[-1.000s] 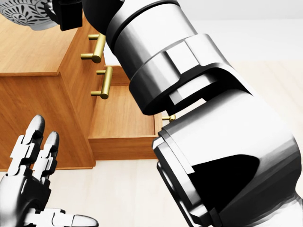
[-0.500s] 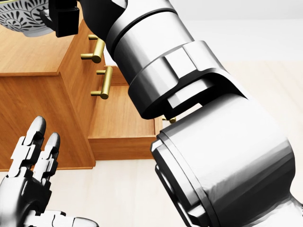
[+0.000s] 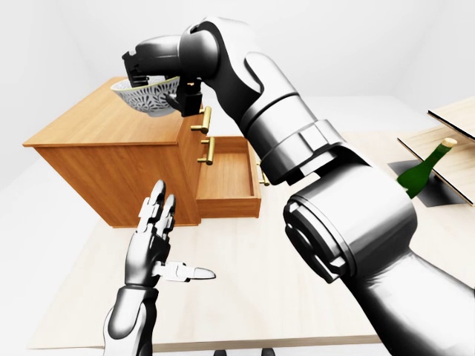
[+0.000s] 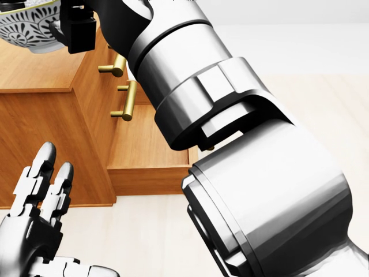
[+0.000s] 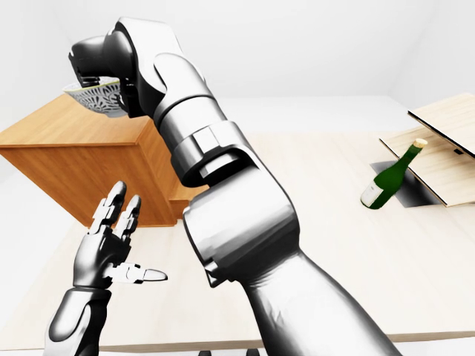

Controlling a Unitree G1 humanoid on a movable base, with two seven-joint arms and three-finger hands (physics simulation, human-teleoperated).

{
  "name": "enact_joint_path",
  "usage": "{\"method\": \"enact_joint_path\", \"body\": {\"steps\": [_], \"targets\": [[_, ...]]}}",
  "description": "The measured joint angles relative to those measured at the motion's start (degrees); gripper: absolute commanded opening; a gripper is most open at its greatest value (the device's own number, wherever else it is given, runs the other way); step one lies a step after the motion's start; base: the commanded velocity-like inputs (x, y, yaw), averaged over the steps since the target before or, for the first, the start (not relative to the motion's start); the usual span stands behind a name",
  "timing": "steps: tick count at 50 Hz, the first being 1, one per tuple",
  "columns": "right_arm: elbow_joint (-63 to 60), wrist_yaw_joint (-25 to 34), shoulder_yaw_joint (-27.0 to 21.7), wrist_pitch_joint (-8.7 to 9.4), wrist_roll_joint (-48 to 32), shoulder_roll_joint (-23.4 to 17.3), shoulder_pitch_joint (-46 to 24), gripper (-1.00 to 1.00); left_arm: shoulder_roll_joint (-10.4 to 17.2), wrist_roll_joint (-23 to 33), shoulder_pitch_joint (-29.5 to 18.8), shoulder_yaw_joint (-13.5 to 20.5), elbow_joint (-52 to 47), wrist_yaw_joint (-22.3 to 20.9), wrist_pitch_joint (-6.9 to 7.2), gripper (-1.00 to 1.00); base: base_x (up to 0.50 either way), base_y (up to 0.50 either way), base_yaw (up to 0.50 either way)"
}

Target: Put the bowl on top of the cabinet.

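Has brought the bowl [image 4: 27,30] a little lower in the head view than half a second ago, and well lower than a second ago, when only its underside peeked in at the top left corner. Has shifted the right arm [image 4: 190,75] slightly along with it. Keeps the cabinet [image 3: 104,122], its brass handles [image 3: 207,117] and the open lower drawer [image 3: 226,176] at the same places in the head view, so no move of the camera. Holds the left hand [image 3: 152,248] as before: raised, fingers straight and apart, thumb out to the side, touching nothing.

Loses most of the head view to the right arm, and cuts the bowl off there at the top and left edges. Hides the fingertips of the right hand [image 3: 152,61] behind the rim and the wrist in both eye views; cannot tell how many of them bear on the bowl. Still holds the bowl's foot above the wood, not touching it. Shows a green bottle [image 3: 419,174] tilted at the right of the eye views, beside pale boards [image 3: 453,119] cut off by the edge.

Grips the bowl by its rim with the right hand, fingers closed from above and one dark finger pressed on the side toward the view's right. Carries it roughly level, directly under the hand, over the cabinet top near the edge above the drawers
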Motion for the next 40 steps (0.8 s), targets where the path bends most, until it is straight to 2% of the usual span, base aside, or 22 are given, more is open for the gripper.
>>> {"method": "enact_joint_path", "body": {"steps": [7,8,9,40], "targets": [[-0.01,0.0,-0.05,-0.01,0.31,0.21,0.35,-1.0,-0.03,0.1,0.17,-0.14,-0.14,-0.01,-0.01,1.0,0.0,0.0,0.0],[-0.01,0.0,-0.06,0.0,0.39,0.25,0.39,-0.33,-0.03,0.11,0.18,-0.15,-0.16,-0.01,0.01,1.0,0.0,0.0,0.0],[-0.08,0.0,-0.21,-0.02,0.31,0.28,0.4,1.0,-0.03,0.11,0.2,-0.16,-0.2,-0.01,0.03,1.0,0.0,0.0,0.0],[-0.62,0.0,-0.73,-0.02,0.17,-0.61,0.05,1.0,-0.08,0.37,0.37,-0.49,-0.05,0.03,-0.17,1.0,0.0,0.0,0.0]]}}
